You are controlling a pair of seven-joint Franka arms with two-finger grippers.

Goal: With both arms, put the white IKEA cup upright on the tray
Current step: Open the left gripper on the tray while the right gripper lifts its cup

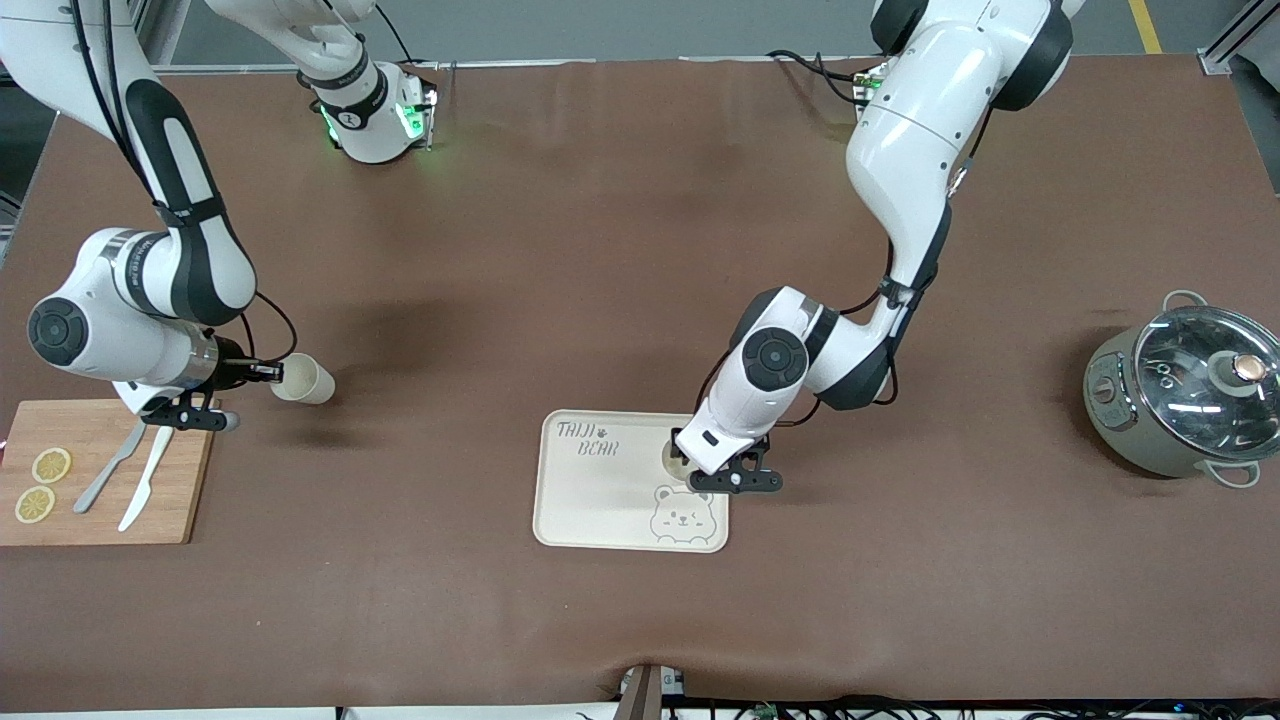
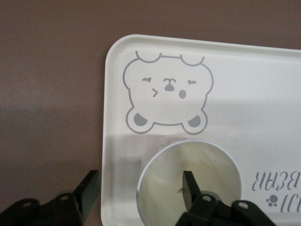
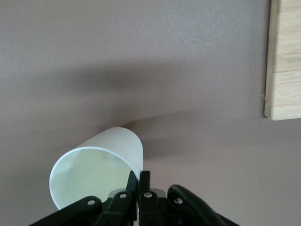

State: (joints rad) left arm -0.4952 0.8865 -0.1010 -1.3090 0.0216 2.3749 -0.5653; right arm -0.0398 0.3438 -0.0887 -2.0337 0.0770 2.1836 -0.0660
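A white cup point(image 1: 303, 379) hangs on its side in my right gripper point(image 1: 266, 372), which is shut on its rim over the bare table beside the cutting board. In the right wrist view the cup point(image 3: 101, 162) shows its open mouth, with my right gripper point(image 3: 139, 181) pinching the wall. A second white cup point(image 1: 671, 456) stands upright on the cream tray point(image 1: 600, 500) above the bear drawing. My left gripper point(image 1: 730, 478) is open over it. In the left wrist view one finger point(image 2: 188, 186) is inside that cup point(image 2: 207, 165) and the other outside, by the tray point(image 2: 263, 94) edge.
A wooden cutting board point(image 1: 110, 500) with lemon slices, two knives lies at the right arm's end; its edge shows in the right wrist view point(image 3: 284, 61). A pot with a glass lid point(image 1: 1190, 395) stands at the left arm's end.
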